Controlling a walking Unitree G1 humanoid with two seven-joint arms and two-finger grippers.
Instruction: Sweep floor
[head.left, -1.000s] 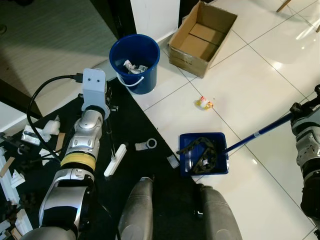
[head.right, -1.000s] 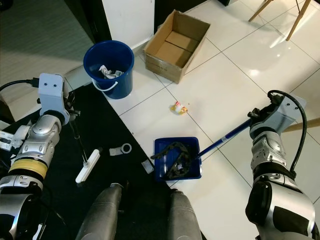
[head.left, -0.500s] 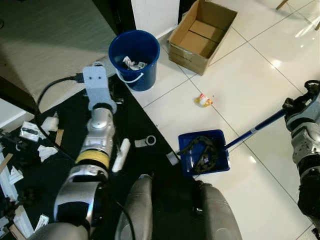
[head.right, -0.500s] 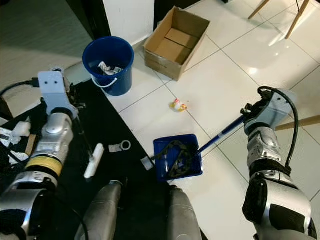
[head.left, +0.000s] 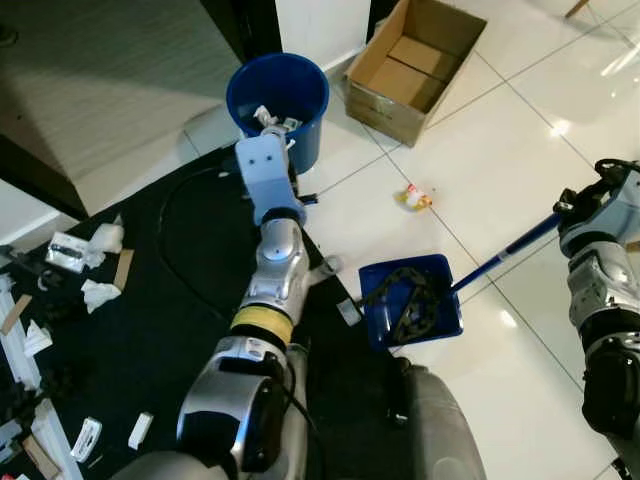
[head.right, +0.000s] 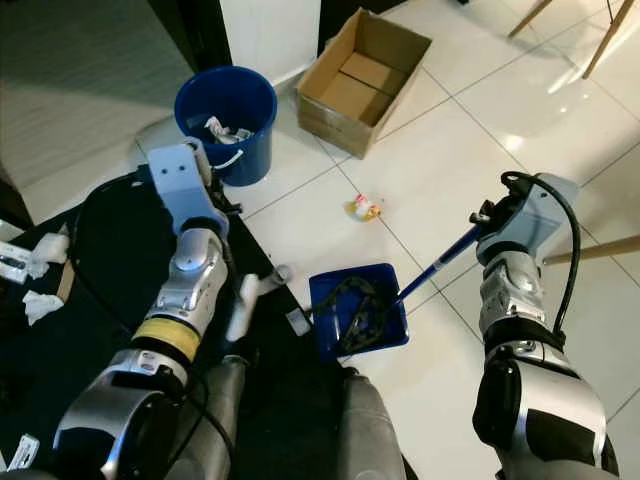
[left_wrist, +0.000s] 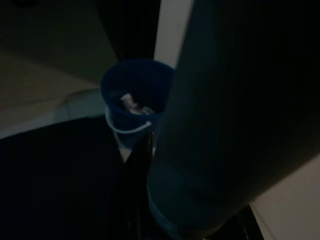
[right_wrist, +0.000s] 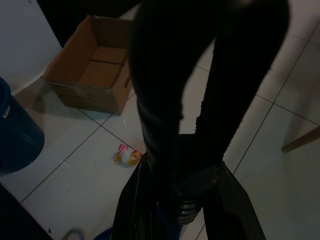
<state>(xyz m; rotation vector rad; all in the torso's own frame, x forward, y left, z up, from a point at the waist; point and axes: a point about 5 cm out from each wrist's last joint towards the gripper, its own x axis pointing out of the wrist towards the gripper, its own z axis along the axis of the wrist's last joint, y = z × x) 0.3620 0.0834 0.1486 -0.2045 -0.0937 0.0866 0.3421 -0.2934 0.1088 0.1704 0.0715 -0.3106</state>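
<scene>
The right gripper (right_wrist: 172, 200) clamps the dustpan (head.left: 410, 312) handle (head.right: 440, 262) between its fingers. The left gripper (left_wrist: 145, 165) faces the bucket (head.left: 278, 100); its fingers are closed on the brush's handle.

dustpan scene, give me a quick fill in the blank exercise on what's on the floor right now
1. The dustpan and the bucket are both ____ in colour.
2. The open box near the bucket is made of ____.
3. The right gripper grips the dustpan's long ____.
4. The small yellow and red wrapper lies on the ____ tiles.

Missing words: blue; cardboard; handle; white
</scene>
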